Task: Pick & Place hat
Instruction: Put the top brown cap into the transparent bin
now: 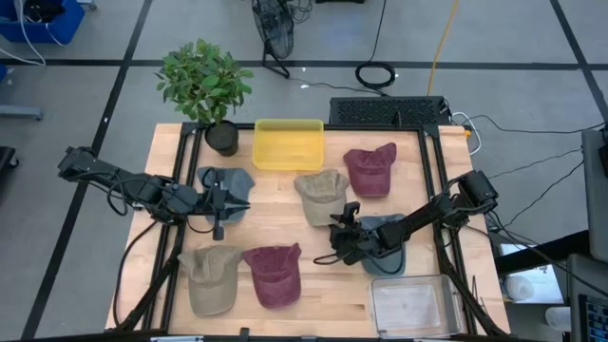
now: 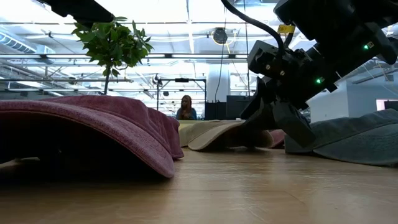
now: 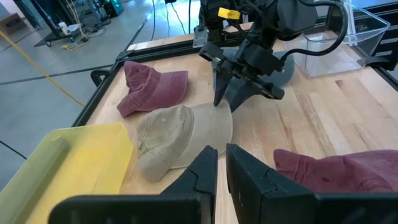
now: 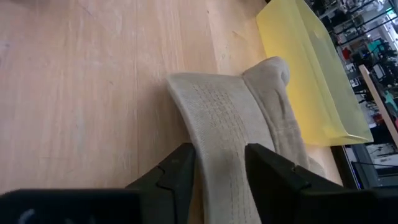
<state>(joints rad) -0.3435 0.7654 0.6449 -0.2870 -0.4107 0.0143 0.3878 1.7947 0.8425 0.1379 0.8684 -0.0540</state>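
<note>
The tan hat [image 1: 321, 195] lies crown up in the middle of the table, its brim toward the near edge. My right gripper [image 1: 344, 213] is at that brim and is closing on it [image 4: 221, 171]. My left gripper [image 1: 242, 202] hovers shut and empty above a blue-grey hat [image 1: 223, 183] at the left. Its fingers [image 3: 205, 171] point across the table at the tan hat [image 3: 180, 134]. My right gripper has the tan hat's brim [image 4: 221, 146] between its two fingers, one finger [image 4: 180, 171] on each side of the stitched strip. The fingers slant down at it from the table's near right side. The hat still rests on the table [image 4: 93, 93].
A yellow tray [image 1: 288, 142] and a potted plant [image 1: 207, 90] stand at the far edge. A maroon hat [image 1: 370, 169] lies right of the tan one, and a grey-blue hat [image 1: 388, 249] lies under my right arm. A khaki hat [image 1: 209, 277], another maroon hat [image 1: 274, 274] and a clear box [image 1: 413, 306] lie near.
</note>
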